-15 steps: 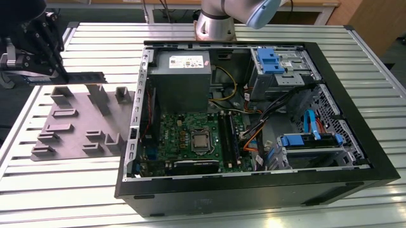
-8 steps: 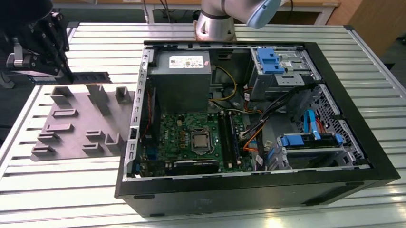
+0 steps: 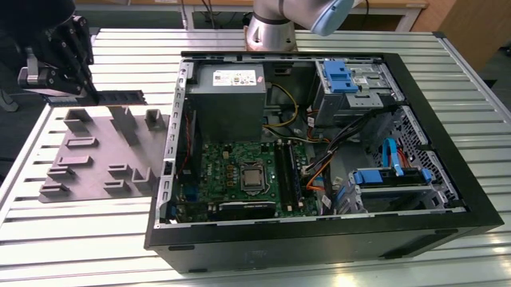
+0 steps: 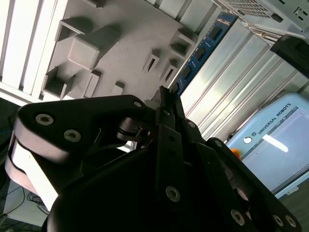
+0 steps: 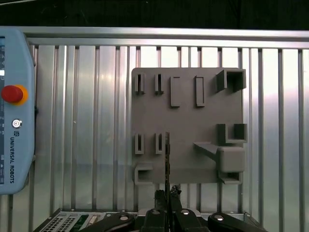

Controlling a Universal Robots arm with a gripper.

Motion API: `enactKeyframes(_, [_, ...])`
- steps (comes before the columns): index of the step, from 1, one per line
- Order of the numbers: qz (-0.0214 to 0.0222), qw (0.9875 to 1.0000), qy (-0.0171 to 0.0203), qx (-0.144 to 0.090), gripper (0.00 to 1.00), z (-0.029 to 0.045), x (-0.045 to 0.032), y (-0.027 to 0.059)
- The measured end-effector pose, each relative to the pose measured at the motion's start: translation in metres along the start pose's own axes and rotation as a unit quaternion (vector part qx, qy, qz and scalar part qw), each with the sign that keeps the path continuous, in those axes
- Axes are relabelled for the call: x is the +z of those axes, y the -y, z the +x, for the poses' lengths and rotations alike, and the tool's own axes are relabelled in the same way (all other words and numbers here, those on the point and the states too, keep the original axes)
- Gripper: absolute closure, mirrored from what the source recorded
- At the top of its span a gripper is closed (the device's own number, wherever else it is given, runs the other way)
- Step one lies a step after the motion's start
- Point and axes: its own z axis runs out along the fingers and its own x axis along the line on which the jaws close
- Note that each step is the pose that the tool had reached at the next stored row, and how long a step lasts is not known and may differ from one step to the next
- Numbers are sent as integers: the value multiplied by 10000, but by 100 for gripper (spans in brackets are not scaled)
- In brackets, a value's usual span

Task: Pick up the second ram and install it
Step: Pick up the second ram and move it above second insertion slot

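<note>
Over at the exterior view's left, the gripper [image 3: 90, 95] hangs above the far edge of the grey fixture plate [image 3: 96, 161]. Its fingers are pinched shut on the second ram [image 3: 121, 95] near its middle. The stick pokes out of the fingertips toward the exterior view's right and runs along that same far edge of the plate, roughly level.

In the first wrist view the ram [image 5: 167, 157] shows edge-on. It's a thin dark line coming straight out from between the fingers [image 5: 159, 198] and crossing over the plate [image 5: 193, 121] between its raised blocks. The second wrist view shows the board [image 4: 200, 53] flatter, with its black chips in a row beside the plate's edge [image 4: 120, 43].

It's hard to say whether the ram is fully clear of the plate or touching it; it looks clear-ish. A teach pendant [image 5: 14, 121] lies on the slatted table [image 3: 80, 239] near the plate.

To the exterior view's right of the plate, just beside it, sits the open PC case [image 3: 431, 119] with its power supply [image 3: 227, 89] and motherboard [image 3: 239, 173]. The ram is well apart from that board.
</note>
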Motion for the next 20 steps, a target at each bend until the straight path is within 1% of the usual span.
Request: enactKeyframes(20, [0,10000,0,0,86,-1,-5,233])
